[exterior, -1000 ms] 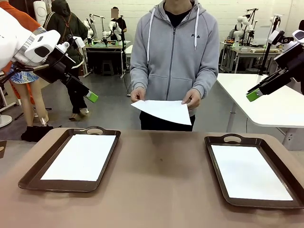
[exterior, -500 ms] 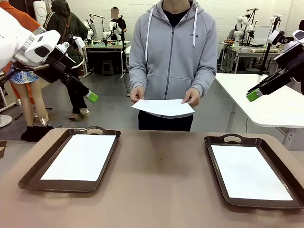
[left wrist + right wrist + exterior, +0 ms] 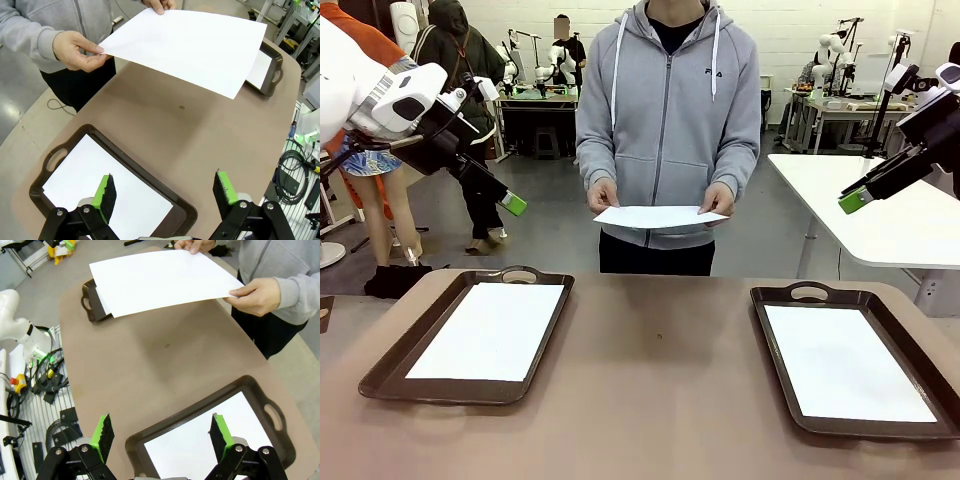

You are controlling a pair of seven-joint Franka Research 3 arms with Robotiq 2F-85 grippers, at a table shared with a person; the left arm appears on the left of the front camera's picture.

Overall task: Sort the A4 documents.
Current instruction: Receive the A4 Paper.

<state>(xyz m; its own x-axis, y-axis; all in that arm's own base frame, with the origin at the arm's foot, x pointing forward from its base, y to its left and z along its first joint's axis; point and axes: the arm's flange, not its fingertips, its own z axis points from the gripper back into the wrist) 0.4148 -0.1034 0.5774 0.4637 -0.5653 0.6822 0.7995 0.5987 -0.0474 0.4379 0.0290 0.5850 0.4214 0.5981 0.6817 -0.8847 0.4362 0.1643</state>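
Across the table a person holds one white A4 sheet (image 3: 660, 216) nearly flat in both hands, above the table's far edge; it also spreads across the left wrist view as the sheet (image 3: 190, 45) and the right wrist view as the sheet (image 3: 160, 280). Another sheet (image 3: 490, 330) lies in the left brown tray (image 3: 380, 375), and a third sheet (image 3: 845, 362) lies in the right tray (image 3: 775, 400). My left gripper (image 3: 510, 203) hangs high at the left, open and empty (image 3: 165, 186). My right gripper (image 3: 855, 198) hangs high at the right, open and empty (image 3: 161, 426).
The brown table (image 3: 660, 380) is bare between the two trays. A white table (image 3: 890, 220) stands behind at the right. Cables and gear lie on a slotted metal surface beside the table (image 3: 45, 380).
The person has moved slightly left and levelled the held sheet from a downward tilt to nearly flat. Both arms have stayed still.
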